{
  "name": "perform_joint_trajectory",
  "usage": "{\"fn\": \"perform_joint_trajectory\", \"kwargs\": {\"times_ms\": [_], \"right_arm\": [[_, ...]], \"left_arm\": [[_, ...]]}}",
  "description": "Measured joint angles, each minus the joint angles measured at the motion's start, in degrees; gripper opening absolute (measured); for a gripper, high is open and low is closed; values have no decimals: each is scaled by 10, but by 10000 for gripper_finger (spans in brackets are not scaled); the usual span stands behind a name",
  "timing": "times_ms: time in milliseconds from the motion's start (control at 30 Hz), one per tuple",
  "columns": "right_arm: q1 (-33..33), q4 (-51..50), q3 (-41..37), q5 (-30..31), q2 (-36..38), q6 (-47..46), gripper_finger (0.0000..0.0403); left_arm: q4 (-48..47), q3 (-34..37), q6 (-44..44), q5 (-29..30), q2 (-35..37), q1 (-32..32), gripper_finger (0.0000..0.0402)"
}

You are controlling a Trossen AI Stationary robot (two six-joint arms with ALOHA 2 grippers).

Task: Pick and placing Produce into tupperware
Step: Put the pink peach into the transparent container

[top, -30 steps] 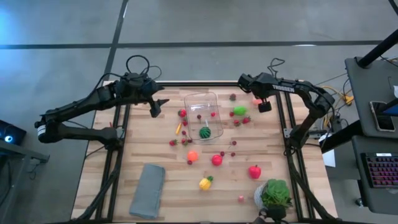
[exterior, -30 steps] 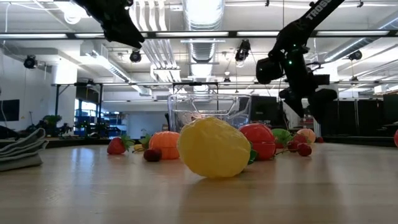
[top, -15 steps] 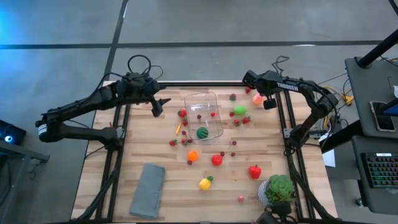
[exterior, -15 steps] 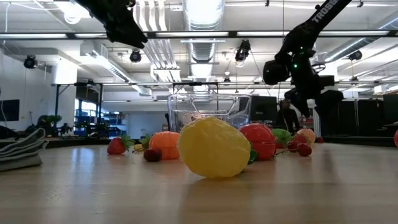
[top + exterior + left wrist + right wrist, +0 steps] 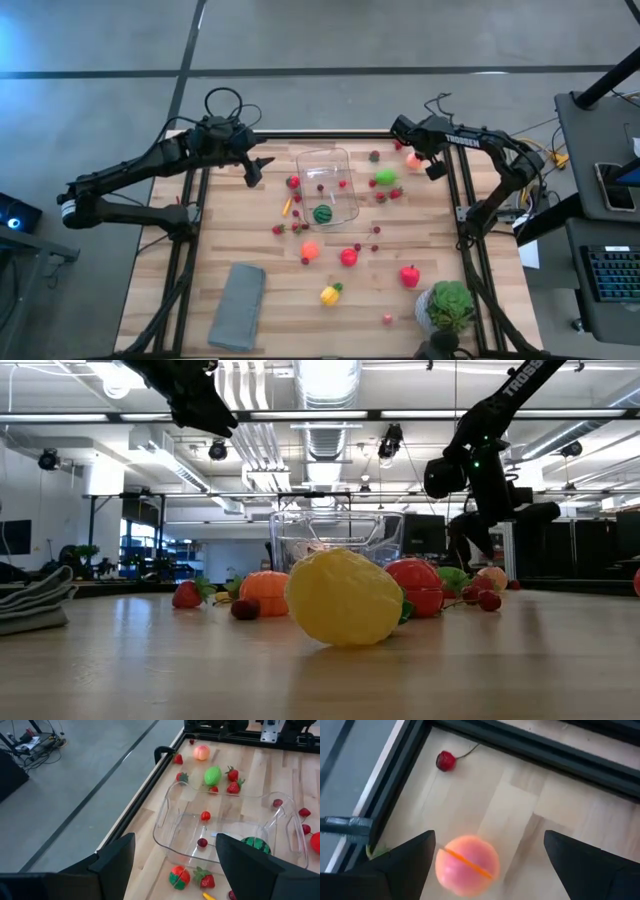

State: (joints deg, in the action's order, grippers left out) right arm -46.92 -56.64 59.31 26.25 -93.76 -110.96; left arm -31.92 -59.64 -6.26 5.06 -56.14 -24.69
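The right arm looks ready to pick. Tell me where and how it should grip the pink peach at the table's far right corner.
Grip the peach across its round middle, coming straight down from above. It lies alone on bare wood, with only a small cherry well off by the black frame, so both sides look free. The right gripper is open and already straddles it, so probably only a descent and closing are needed.
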Motion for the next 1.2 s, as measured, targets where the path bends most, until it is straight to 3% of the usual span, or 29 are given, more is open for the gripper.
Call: {"fn": "perform_joint_trajectory", "kwargs": {"times_ms": [200,533,700,833,900,1067,1200], "right_arm": [[-35,28,-7,30,0,-19,365],[-123,145,-29,38,-1,70,365],[-144,153,-26,6,1,118,365],[-117,142,-25,-27,16,173,365],[-97,98,-25,-25,21,119,365],[-47,-8,-27,-44,21,-167,365],[-54,3,-39,-41,18,-162,365]], "left_arm": [[0,0,0,0,0,0,263],[-4,0,45,1,0,-1,263],[-3,0,46,4,0,-1,263],[0,0,46,15,-2,-1,263],[1,0,46,15,-5,-1,263],[11,0,46,15,-8,-1,263],[9,0,46,15,-6,0,263]]}}
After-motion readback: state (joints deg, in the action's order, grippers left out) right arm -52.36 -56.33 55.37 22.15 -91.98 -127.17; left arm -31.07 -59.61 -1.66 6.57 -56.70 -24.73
